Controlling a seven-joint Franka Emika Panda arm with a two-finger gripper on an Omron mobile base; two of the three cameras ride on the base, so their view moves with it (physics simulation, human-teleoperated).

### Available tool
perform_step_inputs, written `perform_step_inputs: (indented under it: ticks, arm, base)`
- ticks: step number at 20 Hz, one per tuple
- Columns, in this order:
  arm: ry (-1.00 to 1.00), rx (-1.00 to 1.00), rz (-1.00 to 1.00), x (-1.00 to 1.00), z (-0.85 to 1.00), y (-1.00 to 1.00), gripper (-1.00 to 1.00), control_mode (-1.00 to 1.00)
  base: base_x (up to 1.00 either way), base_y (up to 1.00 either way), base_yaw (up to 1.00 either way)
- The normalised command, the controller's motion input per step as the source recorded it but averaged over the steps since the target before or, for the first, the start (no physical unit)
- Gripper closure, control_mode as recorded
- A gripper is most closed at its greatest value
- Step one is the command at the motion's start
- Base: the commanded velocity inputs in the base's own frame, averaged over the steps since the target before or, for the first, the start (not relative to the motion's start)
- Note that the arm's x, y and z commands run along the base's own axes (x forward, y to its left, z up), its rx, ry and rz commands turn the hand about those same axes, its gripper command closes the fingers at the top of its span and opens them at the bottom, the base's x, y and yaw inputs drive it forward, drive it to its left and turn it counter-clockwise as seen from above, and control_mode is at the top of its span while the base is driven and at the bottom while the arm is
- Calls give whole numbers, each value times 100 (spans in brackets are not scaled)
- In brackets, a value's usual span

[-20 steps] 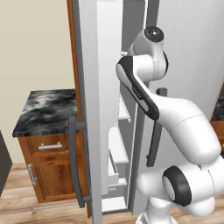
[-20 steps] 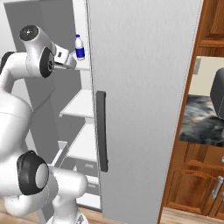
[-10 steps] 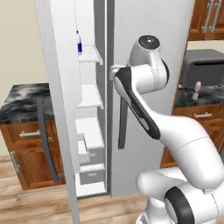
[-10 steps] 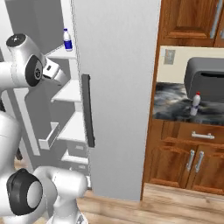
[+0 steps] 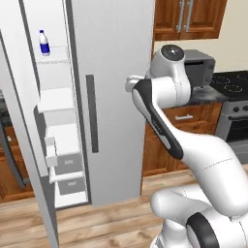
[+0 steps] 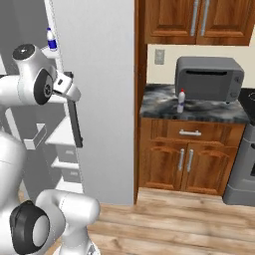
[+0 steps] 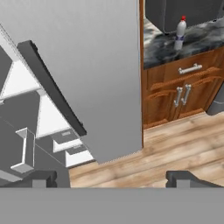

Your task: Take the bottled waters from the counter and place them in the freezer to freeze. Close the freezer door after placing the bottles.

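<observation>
L base view: freezer (image 5: 55, 121) stood open, blue-cap bottle (image 5: 44, 42) upright on top shelf near shelf's left edge, long axis vertical, cap up.

R base view: red-cap bottle (image 6: 181, 101) upright on counter (image 6: 159, 102), just in front of grey toaster oven (image 6: 209, 78).

Hand view: gripper (image 7: 111, 178) spread wide, held nothing; red-cap btl at top, plain fridge door (image 7: 87, 65) w/ dark handle (image 7: 50, 85).

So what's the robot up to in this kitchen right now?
It is moving bottled water into the freezer. The blue-capped bottle already stands on an upper freezer shelf, and the freezer door hangs open. The red-capped bottle waits on the counter in front of the toaster oven. The gripper is open and empty, looking toward that counter.
</observation>
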Motion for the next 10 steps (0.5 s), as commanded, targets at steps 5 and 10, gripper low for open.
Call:
perform_step_inputs:
  ticks: [5, 10]
  arm:
    - [0, 0, 0, 0, 0, 0, -100, 100]
    - [0, 0, 0, 0, 0, 0, -100, 100]
  base:
    - [22, -100, 7]
    - [83, -100, -10]
